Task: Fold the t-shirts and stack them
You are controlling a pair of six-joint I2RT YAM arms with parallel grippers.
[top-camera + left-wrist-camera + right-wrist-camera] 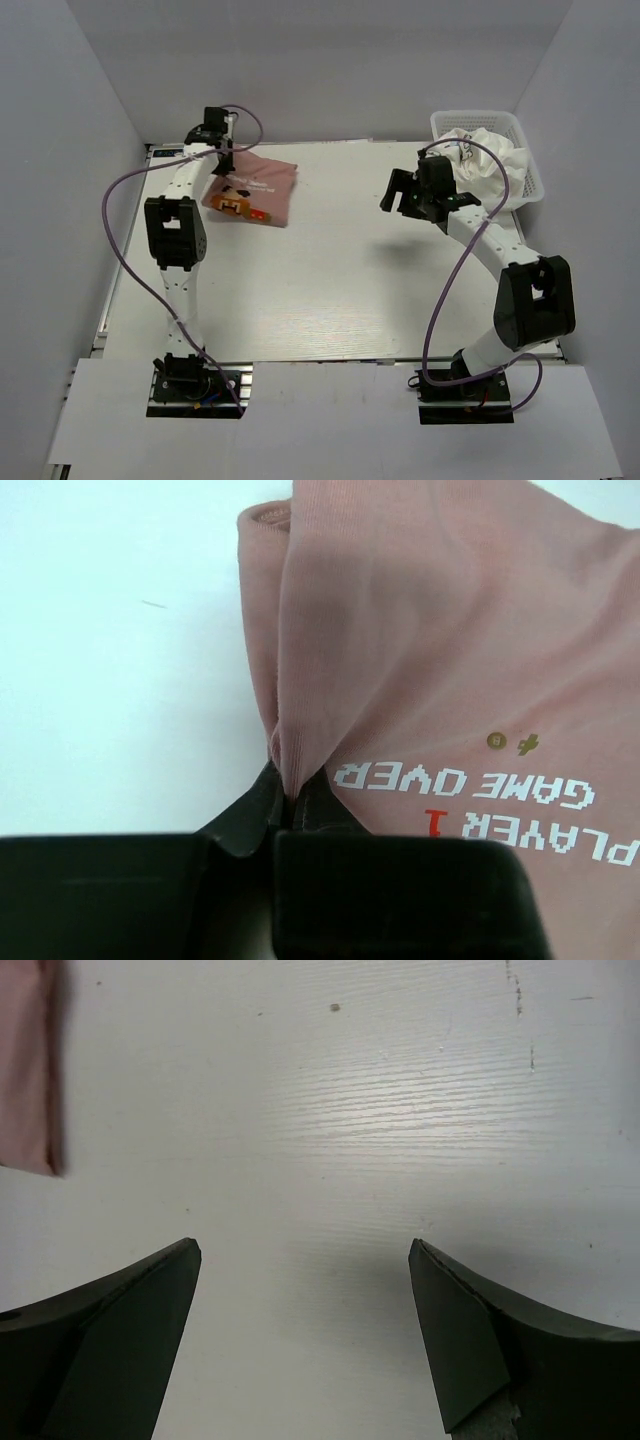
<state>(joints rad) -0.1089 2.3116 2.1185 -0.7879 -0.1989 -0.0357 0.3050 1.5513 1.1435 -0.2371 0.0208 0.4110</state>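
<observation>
The dusty pink t-shirt (258, 186) lies folded at the back left of the table, with white printed lettering and an orange patch showing. My left gripper (222, 165) is shut on a pinched ridge of its cloth at the shirt's far left edge; the left wrist view shows the pink t-shirt (430, 630) gathered between the black fingers (250, 815). My right gripper (398, 190) hangs open and empty above the bare table, right of the middle; its fingers (130, 1310) stand wide apart. White t-shirts (490, 165) with dark print lie crumpled in the basket.
A white mesh basket (528, 150) stands at the back right corner, behind my right arm. A corner of the pink shirt (28, 1070) shows at the left edge of the right wrist view. Grey walls enclose the table on three sides.
</observation>
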